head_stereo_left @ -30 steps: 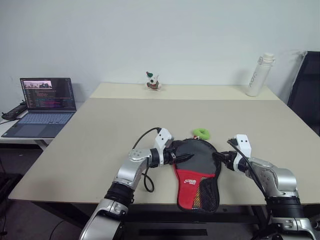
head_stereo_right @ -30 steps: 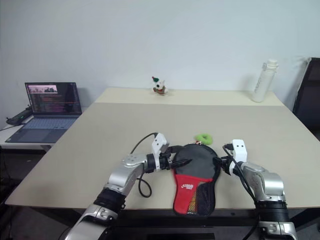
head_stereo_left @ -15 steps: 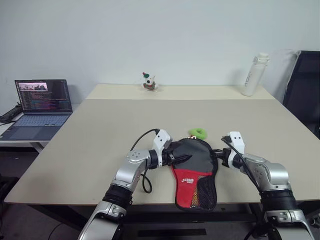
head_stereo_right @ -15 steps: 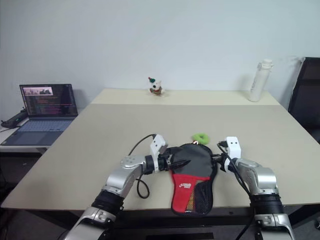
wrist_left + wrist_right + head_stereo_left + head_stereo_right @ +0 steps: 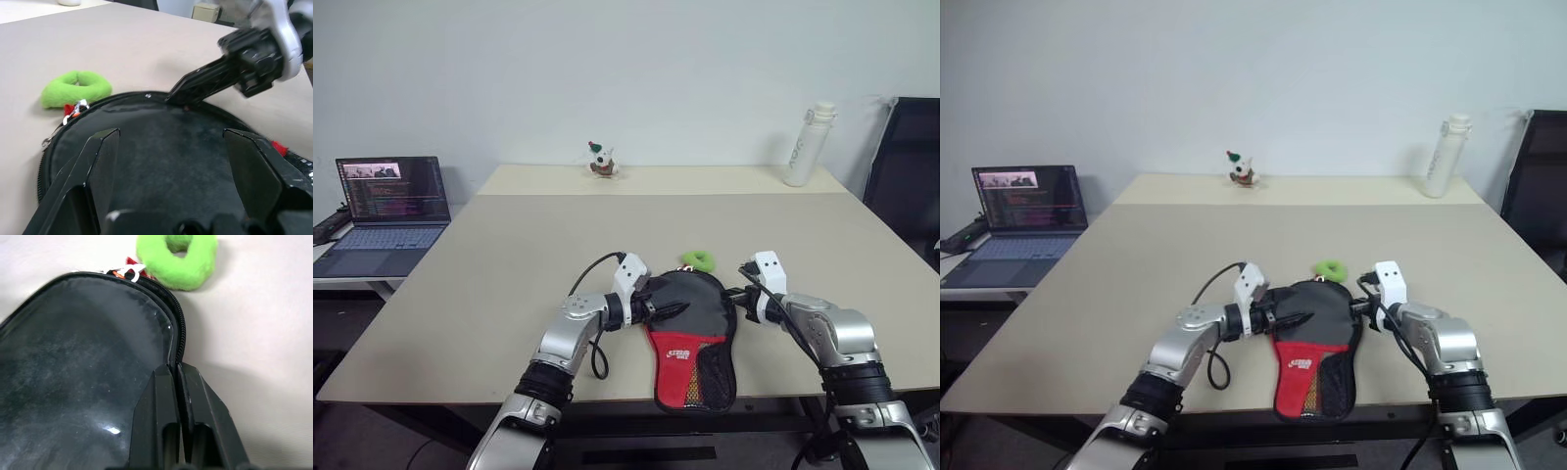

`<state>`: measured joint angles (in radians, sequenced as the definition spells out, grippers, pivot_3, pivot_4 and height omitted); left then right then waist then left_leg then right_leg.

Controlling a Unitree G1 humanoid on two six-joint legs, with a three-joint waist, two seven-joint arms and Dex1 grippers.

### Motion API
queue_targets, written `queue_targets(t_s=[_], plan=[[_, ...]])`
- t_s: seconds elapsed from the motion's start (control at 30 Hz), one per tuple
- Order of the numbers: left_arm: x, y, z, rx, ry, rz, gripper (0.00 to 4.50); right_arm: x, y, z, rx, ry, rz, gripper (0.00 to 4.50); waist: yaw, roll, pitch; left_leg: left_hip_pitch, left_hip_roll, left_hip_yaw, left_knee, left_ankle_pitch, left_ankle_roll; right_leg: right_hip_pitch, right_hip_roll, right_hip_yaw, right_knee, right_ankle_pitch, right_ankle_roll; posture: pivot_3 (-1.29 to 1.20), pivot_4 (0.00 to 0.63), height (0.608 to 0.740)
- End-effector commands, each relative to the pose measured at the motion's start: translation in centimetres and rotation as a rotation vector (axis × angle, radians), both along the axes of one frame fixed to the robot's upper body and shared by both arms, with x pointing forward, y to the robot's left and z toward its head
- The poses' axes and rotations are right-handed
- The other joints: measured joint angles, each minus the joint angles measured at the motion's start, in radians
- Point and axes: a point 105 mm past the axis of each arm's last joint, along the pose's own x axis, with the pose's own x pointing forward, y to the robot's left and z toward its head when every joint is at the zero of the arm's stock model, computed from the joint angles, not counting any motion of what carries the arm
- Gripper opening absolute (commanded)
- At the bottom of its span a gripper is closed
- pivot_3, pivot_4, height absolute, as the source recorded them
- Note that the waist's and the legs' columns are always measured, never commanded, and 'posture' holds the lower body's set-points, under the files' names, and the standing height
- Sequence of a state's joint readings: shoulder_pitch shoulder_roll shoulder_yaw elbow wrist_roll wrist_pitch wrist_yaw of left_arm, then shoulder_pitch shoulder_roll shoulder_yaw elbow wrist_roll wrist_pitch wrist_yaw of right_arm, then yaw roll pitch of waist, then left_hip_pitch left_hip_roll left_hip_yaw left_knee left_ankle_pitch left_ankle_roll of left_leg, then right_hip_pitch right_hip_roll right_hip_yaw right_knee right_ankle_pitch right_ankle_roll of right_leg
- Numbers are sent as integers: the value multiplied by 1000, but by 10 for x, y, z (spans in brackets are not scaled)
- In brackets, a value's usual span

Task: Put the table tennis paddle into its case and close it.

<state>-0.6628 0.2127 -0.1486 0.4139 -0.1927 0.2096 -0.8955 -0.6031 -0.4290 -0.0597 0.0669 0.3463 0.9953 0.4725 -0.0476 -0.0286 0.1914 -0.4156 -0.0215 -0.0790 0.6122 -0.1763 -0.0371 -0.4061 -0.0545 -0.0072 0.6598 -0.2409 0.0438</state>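
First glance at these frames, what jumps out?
The black-and-red paddle case lies at the table's near edge, its round end flanked by both end effectors. The right end effector has its fingers closed on the zipper edge, while the left end effector sits open over the black top. A lime-green ring rests just behind the case, and a white bottle stands at the far right corner.

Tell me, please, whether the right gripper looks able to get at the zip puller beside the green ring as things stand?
Probably yes. The right gripper, shut, sits at the case rim on the zip track; the puller lies further along the same edge beside the green ring, nothing between them. The left gripper straddles the case's opposite side.
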Motion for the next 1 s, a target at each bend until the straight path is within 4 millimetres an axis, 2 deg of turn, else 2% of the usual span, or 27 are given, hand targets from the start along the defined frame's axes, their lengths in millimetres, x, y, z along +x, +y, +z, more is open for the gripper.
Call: queue_targets(t_s=[0.03,0.2,0.33,0.4,0.5,0.6,0.67,0.83,1.0], plan=[[4,-2,6,-6,-33,10,3667,-3,4,40,70,-78,50,1345,1,0,0,0,0,0,0,0,0,0,0,0,-1,0,0,0,150,740],[5,-1,2,2,-25,15,3667,15,12,63,141,-106,31,3098,1,0,0,0,0,0,0,0,0,0,0,0,-1,0,0,0,150,740],[5,1,0,10,-24,19,3667,42,20,58,118,-118,-13,4460,3,0,0,0,0,0,-1,0,0,0,0,-1,-1,0,0,0,150,740],[4,1,-1,12,-24,20,3667,54,21,54,98,-132,-44,4460,8,0,0,0,0,0,-1,0,0,0,0,-1,-1,0,0,0,150,740],[4,1,-1,22,-32,23,3667,79,22,36,15,-145,-130,4460,9,0,0,0,-1,1,-1,0,0,0,0,0,-1,0,0,0,150,740],[3,0,0,27,-38,22,3667,92,24,26,-14,-160,-198,4460,9,1,1,0,-1,1,-2,0,0,0,0,0,-1,0,0,0,150,740],[1,0,-1,37,-46,19,3667,97,27,21,-33,-170,-235,4460,8,1,1,0,-1,1,-2,0,0,-1,0,0,-1,3,-5,0,150,740],[-2,0,0,48,-55,17,3667,98,37,7,-73,-157,-266,4460,8,1,1,0,-1,1,-3,0,0,-1,0,0,-1,3,-5,0,150,740],[-4,1,-1,55,-56,20,3667,98,41,4,-59,-143,-284,4460,7,1,1,1,0,1,-3,0,0,-1,0,0,0,3,-5,0,150,740]])
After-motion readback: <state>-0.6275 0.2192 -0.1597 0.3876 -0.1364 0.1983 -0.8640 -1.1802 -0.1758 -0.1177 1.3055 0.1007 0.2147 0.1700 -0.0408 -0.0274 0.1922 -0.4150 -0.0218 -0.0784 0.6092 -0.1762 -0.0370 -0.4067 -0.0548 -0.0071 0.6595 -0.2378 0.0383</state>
